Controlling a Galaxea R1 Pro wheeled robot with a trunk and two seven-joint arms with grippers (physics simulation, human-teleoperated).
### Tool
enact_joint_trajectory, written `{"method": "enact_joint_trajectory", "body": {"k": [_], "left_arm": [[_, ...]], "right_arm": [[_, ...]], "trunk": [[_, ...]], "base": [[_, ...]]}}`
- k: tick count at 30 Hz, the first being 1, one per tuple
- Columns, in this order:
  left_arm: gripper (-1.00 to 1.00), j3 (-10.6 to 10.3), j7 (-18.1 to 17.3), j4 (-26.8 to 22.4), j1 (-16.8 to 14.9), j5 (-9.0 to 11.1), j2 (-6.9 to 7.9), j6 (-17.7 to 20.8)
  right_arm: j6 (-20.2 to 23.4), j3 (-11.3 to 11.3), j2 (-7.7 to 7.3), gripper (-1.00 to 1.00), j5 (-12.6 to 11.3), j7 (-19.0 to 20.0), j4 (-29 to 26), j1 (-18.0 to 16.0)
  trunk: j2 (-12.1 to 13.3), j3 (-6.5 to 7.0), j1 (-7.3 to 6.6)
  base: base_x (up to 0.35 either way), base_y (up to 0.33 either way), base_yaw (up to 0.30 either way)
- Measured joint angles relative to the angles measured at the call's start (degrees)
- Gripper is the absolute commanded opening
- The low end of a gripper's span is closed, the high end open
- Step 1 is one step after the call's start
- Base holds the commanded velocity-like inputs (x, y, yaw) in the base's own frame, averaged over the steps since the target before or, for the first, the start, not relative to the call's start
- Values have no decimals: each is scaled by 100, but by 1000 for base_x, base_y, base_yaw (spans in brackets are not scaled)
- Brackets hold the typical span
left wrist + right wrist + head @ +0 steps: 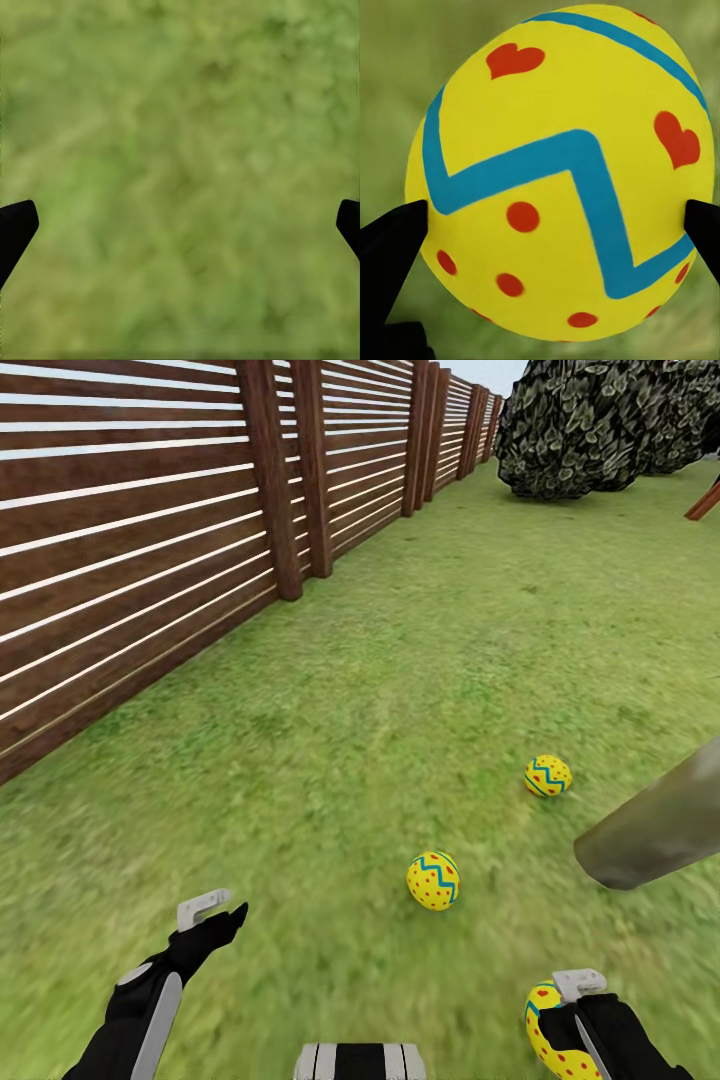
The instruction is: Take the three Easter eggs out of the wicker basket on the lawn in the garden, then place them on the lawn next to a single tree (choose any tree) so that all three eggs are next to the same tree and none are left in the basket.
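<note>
Right fingers (701, 229) clamped third egg (562, 176), nearest, short of tree trunk (660, 825), probably awaiting set-down. Left fingers (19, 225) spread, empty over lawn (380, 660). Second egg (433, 880) lay near trunk; farthest egg (548, 776) just beside it.

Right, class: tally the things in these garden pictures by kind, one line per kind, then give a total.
Easter eggs: 3, two on the lawn, namely the far egg and the near egg, and one held egg in the right hand
Tree trunks: 1
Fences: 1
Dark bushes: 1
Robot hands: 2, with the left hand
Total: 8
</note>
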Motion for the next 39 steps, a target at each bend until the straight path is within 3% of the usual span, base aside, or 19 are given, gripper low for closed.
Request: {"method": "enact_joint_trajectory", "body": {"k": [8,12,17,24,25,39], "left_arm": [[100,-3,0,0,0,0,-7,4],[100,-3,0,0,0,0,-5,-3],[100,-1,0,1,0,-1,-3,1],[100,-6,0,0,0,0,-3,-4],[100,-3,0,0,0,0,-1,-4],[100,-3,0,3,0,0,-3,1]], "right_arm": [[0,0,10,-100,-1,0,4,0],[-1,0,16,-100,0,0,8,0],[0,0,18,-100,0,0,9,0],[-1,1,11,-100,0,0,9,0],[-1,1,8,100,0,0,9,0],[-1,-9,9,100,-9,0,9,0]], "trunk": [[-10,-177,21],[-11,-177,21],[-17,-287,34],[-17,-288,33],[-17,-288,33],[-15,-245,28]], "base": [[0,0,0],[0,0,0],[0,0,0],[0,0,0],[0,0,0],[0,0,0]]}}
